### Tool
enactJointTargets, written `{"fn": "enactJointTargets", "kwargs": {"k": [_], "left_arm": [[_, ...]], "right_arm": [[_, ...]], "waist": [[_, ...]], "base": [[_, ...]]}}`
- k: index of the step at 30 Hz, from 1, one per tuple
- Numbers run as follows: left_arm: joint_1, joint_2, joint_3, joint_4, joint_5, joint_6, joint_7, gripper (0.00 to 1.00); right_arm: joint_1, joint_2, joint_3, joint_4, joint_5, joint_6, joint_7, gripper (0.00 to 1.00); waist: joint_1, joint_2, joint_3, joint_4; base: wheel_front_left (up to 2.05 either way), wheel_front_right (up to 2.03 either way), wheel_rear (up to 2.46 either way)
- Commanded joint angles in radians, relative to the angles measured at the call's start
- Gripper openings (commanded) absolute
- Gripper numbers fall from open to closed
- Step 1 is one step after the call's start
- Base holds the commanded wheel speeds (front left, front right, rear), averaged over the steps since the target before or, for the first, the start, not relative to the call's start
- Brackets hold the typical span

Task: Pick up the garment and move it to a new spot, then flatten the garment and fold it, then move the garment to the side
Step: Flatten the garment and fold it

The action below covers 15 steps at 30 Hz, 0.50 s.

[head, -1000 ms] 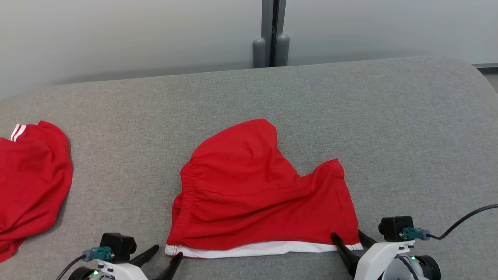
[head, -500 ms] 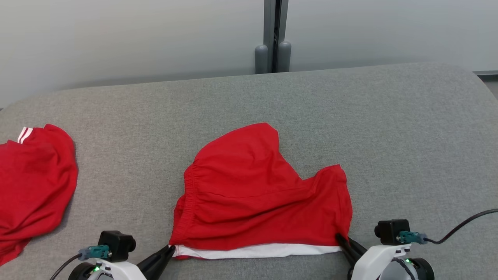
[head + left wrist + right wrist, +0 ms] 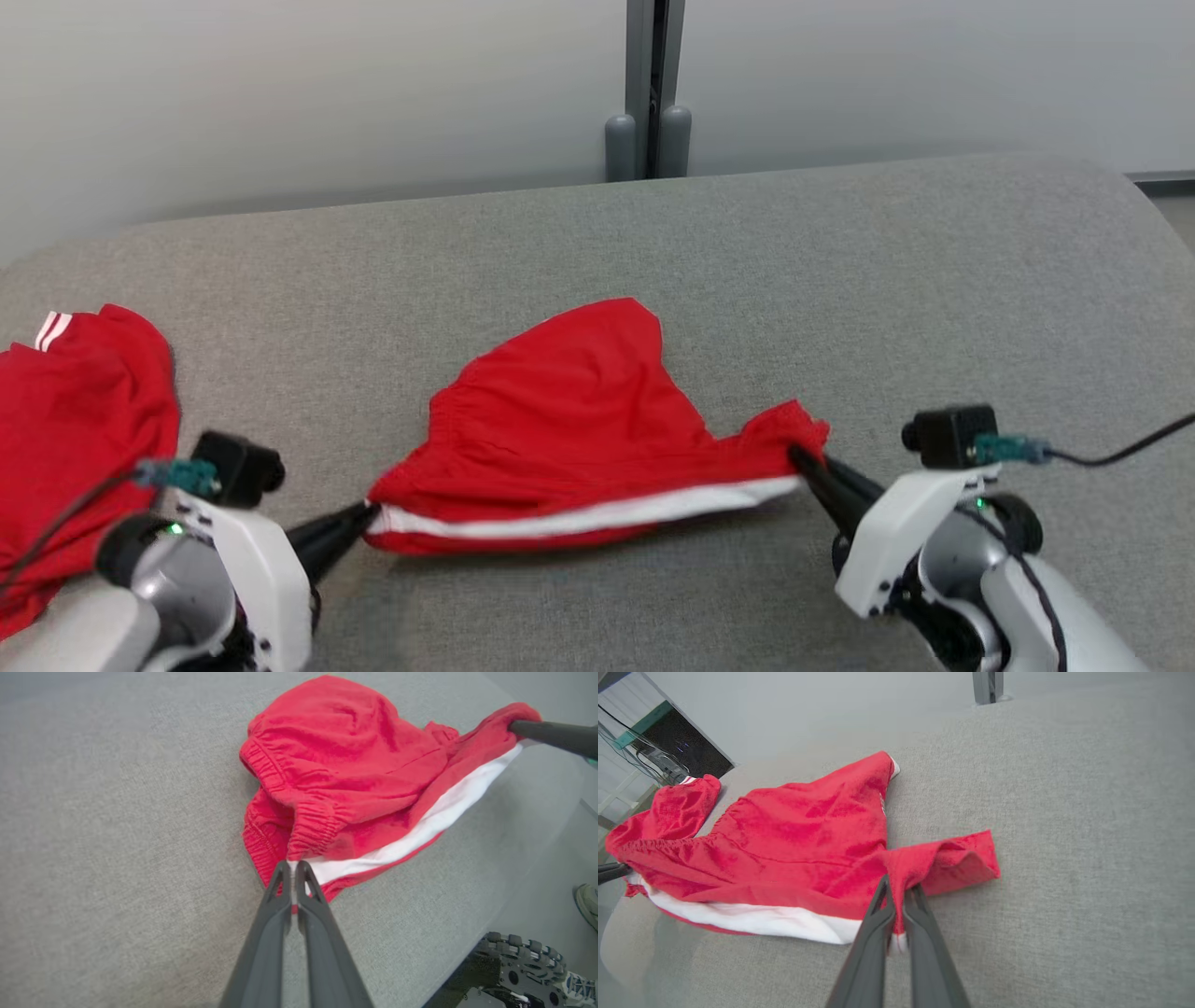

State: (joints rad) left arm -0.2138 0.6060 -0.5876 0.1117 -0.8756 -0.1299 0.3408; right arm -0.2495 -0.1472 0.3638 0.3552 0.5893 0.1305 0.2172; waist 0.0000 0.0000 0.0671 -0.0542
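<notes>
Red shorts [image 3: 579,420] with a white side stripe lie in the middle of the grey padded surface [image 3: 840,280]. The near edge of the shorts is lifted off the surface and stretched between both grippers. My left gripper [image 3: 366,512] is shut on the shorts' near left corner, by the elastic waistband [image 3: 299,826]. At the near right corner, my right gripper [image 3: 795,455] is shut on the leg hem [image 3: 943,863]. The far part of the shorts [image 3: 808,826] still rests on the surface.
A second red garment [image 3: 75,429] with white stripes lies crumpled at the left edge of the surface. A grey post [image 3: 649,89] stands behind the surface against a pale wall. A shoe [image 3: 587,903] and a wheeled base [image 3: 518,961] show on the floor.
Both grippers have shut on the shorts' near corners and raised them, lifting the white-striped edge off the surface. The arms have moved forward; the head camera shifted slightly.
</notes>
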Motion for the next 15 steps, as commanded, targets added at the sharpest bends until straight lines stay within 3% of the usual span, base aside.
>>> {"fn": "enactJointTargets", "kwargs": {"k": [1, 9, 15], "left_arm": [[-0.071, 0.037, 0.009, -0.008, -0.019, -0.001, 0.036, 0.00], [-0.360, 0.119, -0.006, -0.016, -0.109, -0.001, 0.170, 0.00], [-0.654, 0.151, -0.039, 0.079, -0.192, -0.001, 0.271, 0.00]], "right_arm": [[-0.059, -0.018, 0.000, -0.033, 0.013, 0.000, 0.027, 0.00], [-0.307, -0.006, 0.001, -0.076, 0.107, 0.000, 0.116, 0.00], [-0.579, 0.012, -0.021, 0.004, 0.171, 0.000, 0.183, 0.00]], "waist": [[0.0000, 0.0000, 0.029, -0.013], [0.0000, 0.0000, 0.169, -0.031], [0.0000, 0.0000, 0.304, -0.043]], "base": [[0.00, 0.00, 0.00], [0.00, 0.00, 0.00], [0.00, 0.00, 0.00]]}}
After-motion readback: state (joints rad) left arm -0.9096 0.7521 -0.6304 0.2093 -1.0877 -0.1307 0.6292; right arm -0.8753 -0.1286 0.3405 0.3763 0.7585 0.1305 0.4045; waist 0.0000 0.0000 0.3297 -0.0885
